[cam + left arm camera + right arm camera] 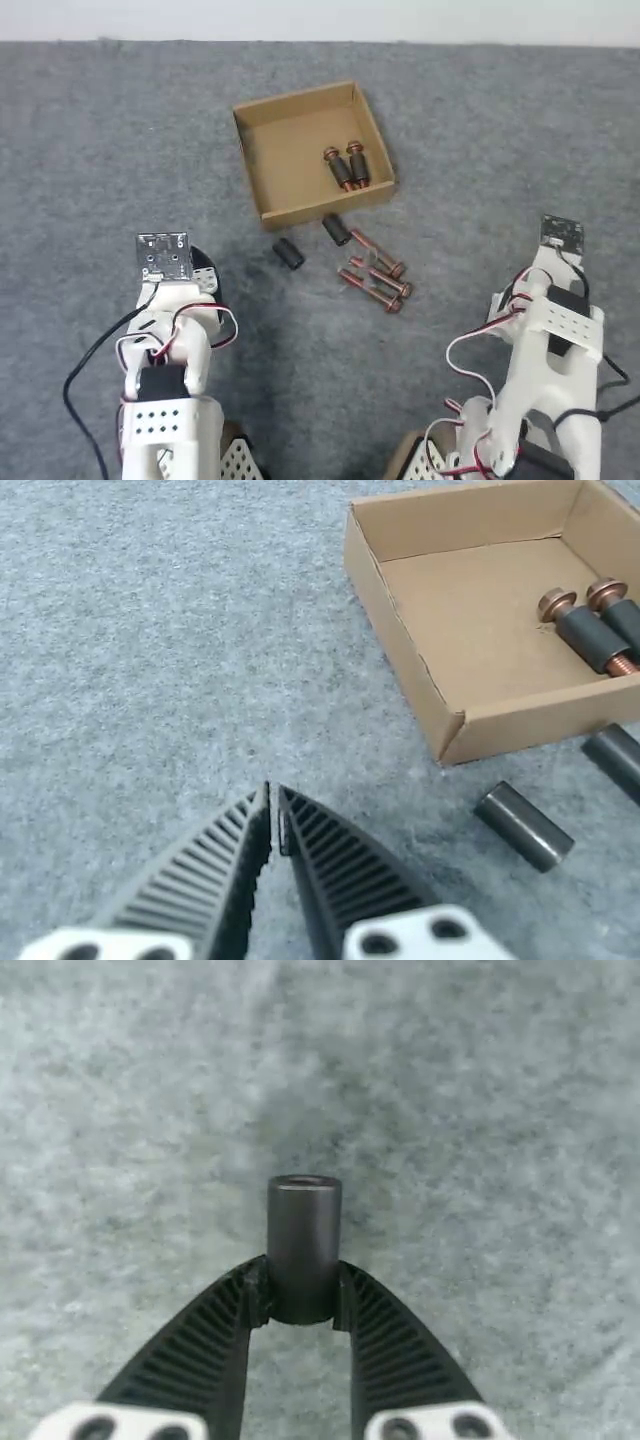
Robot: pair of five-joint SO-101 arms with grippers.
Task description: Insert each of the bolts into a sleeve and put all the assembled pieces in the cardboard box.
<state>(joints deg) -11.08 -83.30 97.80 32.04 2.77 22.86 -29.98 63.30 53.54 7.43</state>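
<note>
Well, right gripper [300, 1300] clamps a sleeve [303, 1245] by one end, well apart from cardboard box [310, 206], which prob. handles light, stiff & slick, so grip mid-barrel; left gripper [273, 792] pinched together, empty; bolts [380, 276] just beside box.

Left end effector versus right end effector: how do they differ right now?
The left end effector is empty; the right end effector grips a dark sleeve. The left's jaws are closed together; the right's are held apart by the sleeve. Both are black, ribbed, and over grey carpet.
</note>
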